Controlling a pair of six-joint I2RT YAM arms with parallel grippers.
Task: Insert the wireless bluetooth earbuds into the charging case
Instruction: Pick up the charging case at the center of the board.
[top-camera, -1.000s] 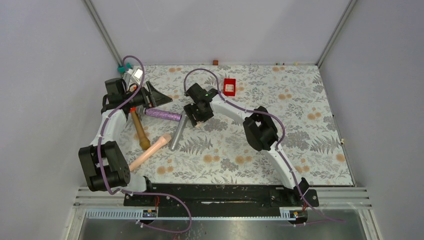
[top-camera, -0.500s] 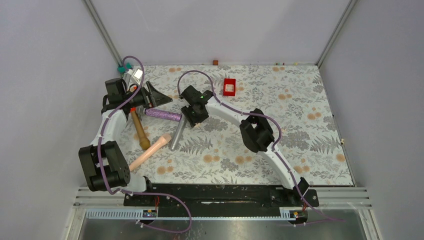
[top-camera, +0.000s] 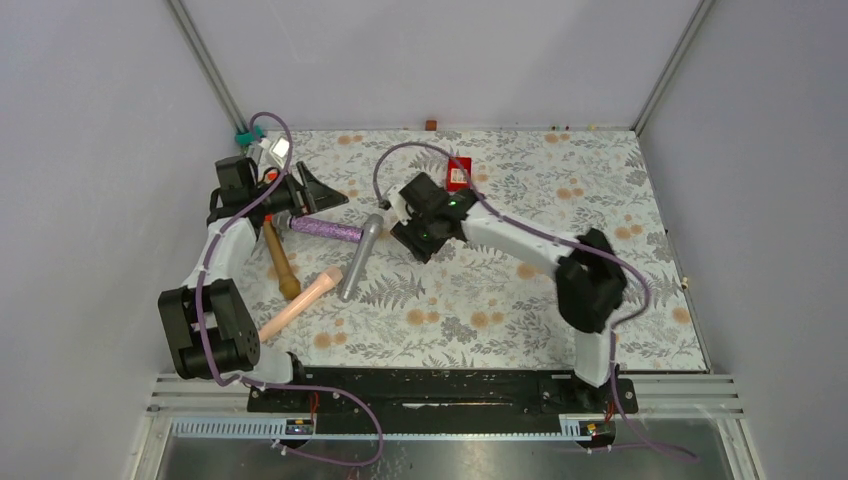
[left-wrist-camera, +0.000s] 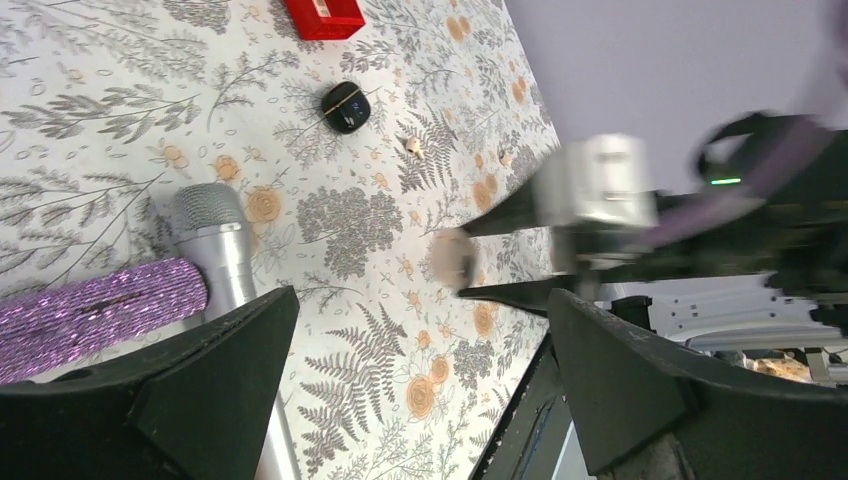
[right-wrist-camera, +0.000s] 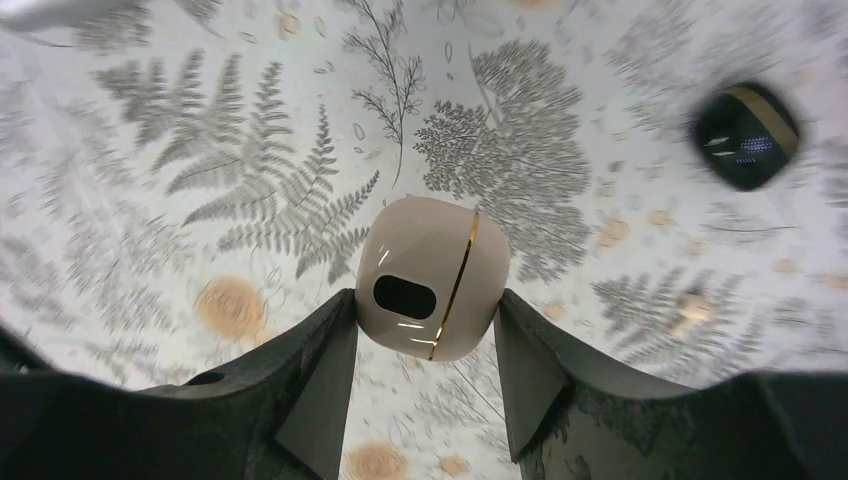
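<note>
The charging case (right-wrist-camera: 745, 135) is a glossy black pebble with a gold seam. It lies on the floral mat at the upper right of the right wrist view, and shows in the left wrist view (left-wrist-camera: 343, 105) below the red box. My right gripper (right-wrist-camera: 425, 305) is shut on a cream rounded pod (right-wrist-camera: 432, 275) with a gold seam and a black oval window, and holds it above the mat. In the top view that gripper (top-camera: 398, 207) hides the black case. My left gripper (left-wrist-camera: 420, 400) is open and empty at the mat's back left (top-camera: 322, 190). I see no earbuds.
A red box (top-camera: 458, 175) sits behind the right gripper. A silver microphone (top-camera: 358, 258), a purple glitter one (top-camera: 325, 230), a wooden handle (top-camera: 280, 260) and a pale pink handle (top-camera: 300, 303) lie at the left. A tiny tan scrap (left-wrist-camera: 410, 147) lies near the black case.
My right arm has swung to the right, its elbow well toward the mat's right side and its wrist turned toward the red box. The silver microphone's head is now uncovered. The left arm has barely moved.
</note>
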